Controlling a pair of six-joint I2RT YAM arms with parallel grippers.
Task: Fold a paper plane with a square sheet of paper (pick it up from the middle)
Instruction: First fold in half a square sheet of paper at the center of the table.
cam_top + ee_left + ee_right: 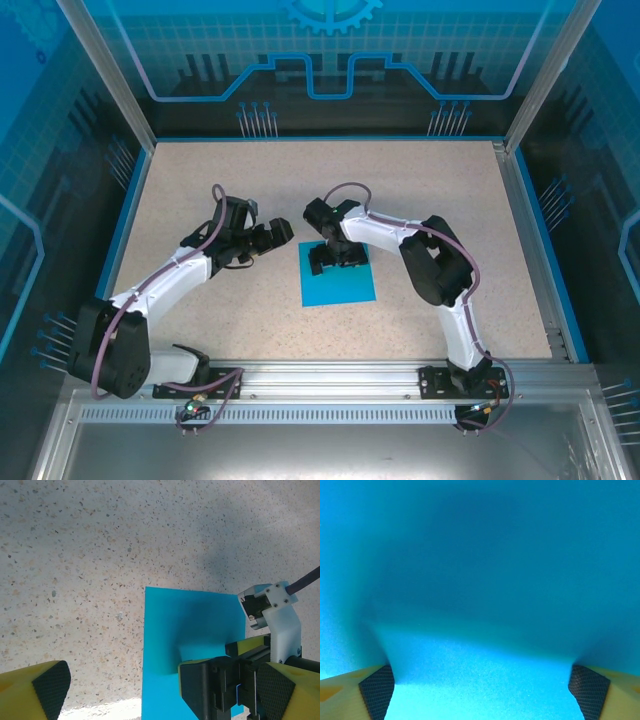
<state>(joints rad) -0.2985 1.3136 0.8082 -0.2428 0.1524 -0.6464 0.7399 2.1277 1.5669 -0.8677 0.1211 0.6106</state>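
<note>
Touching the square sheet of paper (338, 288), right jaws gape wide; left jaws gape wide nearby.

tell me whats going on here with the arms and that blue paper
Two robot arms are starting on a paper plane. The right hand is down over the far part of the paper, open wide, with its fingertips against the sheet. The paper lies on the table and looks unfolded. The left hand hovers open just left of the sheet, holding nothing.
</note>
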